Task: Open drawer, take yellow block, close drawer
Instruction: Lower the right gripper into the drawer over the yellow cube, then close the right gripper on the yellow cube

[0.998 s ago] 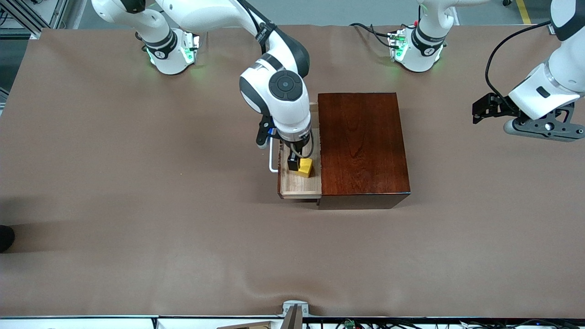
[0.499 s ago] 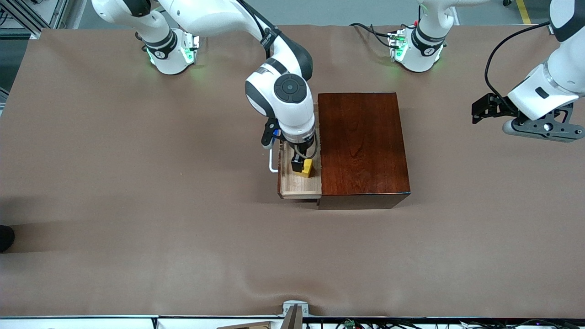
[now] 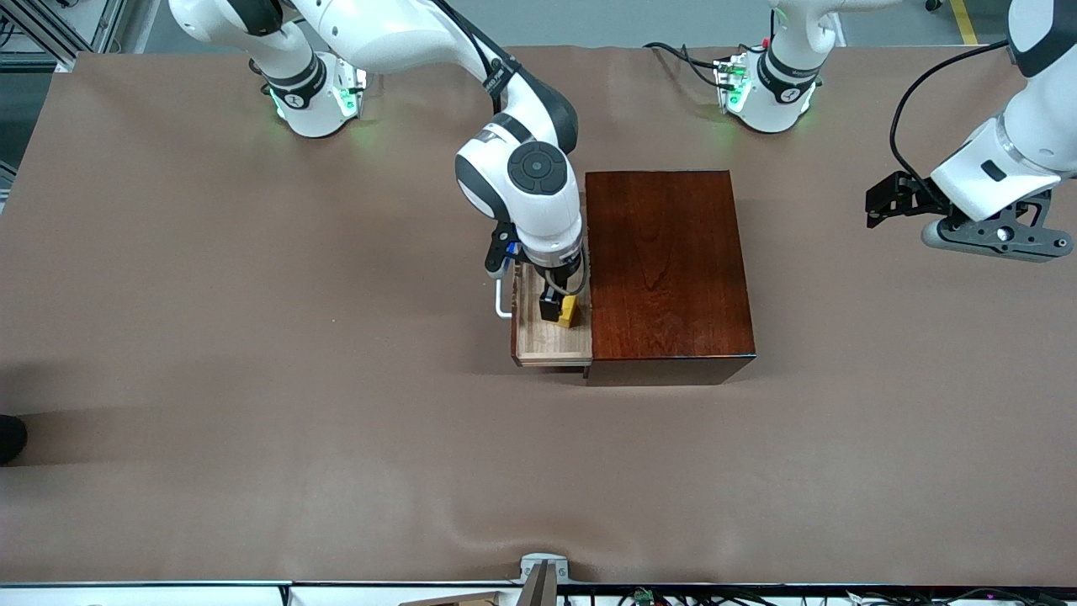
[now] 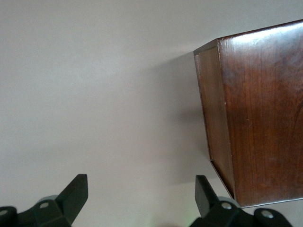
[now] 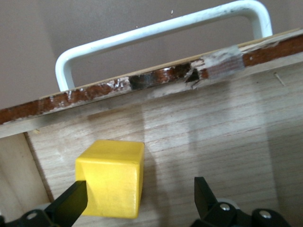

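Brown cloth covers our big table (image 3: 252, 337), and the dark wooden box (image 3: 665, 261) sits near the middle of it. We use that box as our landmark.

Our right arm reaches from its base down to the drawer (image 3: 547, 341), which is pulled out of the box toward the right arm's end of the table. Its pale wood floor shows, and its white handle (image 5: 161, 33) sticks out from the front.

Our left arm waits, with the left gripper (image 4: 142, 201) up over the cloth at the left arm's end of the table, well apart from the box. Its fingers are spread wide with nothing between them.

Our right gripper (image 5: 139, 201) is down inside the drawer, fingers spread. The yellow block (image 5: 111, 177) sits on the drawer floor, still loose. In the right wrist view one finger (image 5: 71, 203) is right at the block's edge, so the block is not quite in the gap.

We think opening is done and we are on the grabbing step. Next we should line the block up between our fingers, pinch it, lift it out, then push the drawer shut.
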Action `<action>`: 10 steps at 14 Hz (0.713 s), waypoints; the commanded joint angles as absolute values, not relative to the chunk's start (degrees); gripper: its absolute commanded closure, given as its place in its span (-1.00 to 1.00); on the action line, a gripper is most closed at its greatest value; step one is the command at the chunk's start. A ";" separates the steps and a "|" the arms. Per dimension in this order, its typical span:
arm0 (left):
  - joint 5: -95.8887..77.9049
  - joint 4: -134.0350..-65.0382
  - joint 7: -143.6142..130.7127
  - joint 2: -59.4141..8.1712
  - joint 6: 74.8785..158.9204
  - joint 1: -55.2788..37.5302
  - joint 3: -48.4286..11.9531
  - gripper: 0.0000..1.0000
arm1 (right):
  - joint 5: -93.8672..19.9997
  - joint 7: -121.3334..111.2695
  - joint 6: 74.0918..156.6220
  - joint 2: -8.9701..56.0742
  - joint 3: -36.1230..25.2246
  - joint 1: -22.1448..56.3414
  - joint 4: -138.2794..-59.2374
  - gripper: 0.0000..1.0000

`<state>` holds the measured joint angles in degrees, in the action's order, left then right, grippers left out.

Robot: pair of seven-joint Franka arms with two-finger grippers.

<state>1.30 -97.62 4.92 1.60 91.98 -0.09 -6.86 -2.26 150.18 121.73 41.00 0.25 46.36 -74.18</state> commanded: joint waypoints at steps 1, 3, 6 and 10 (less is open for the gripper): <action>0.44 -97.73 4.92 2.02 91.32 0.00 -7.03 -1.00 | -2.37 151.44 121.99 42.63 -0.44 47.37 -72.60 -1.00; 0.44 -97.73 4.92 2.02 91.32 0.00 -7.03 -1.00 | -2.11 151.26 121.82 42.28 -0.70 47.11 -72.42 -1.00; 0.44 -97.73 4.92 1.93 91.32 0.09 -7.03 -1.00 | -1.93 151.00 121.38 42.10 -0.79 46.93 -71.63 -1.00; 0.44 -97.82 5.01 1.93 91.32 0.35 -6.94 -1.00 | -1.06 150.91 121.64 42.19 -0.70 46.67 -71.63 -1.00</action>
<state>1.30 -97.65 4.90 1.59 91.98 -0.02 -6.86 -1.98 150.17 121.90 41.16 -0.50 46.40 -73.22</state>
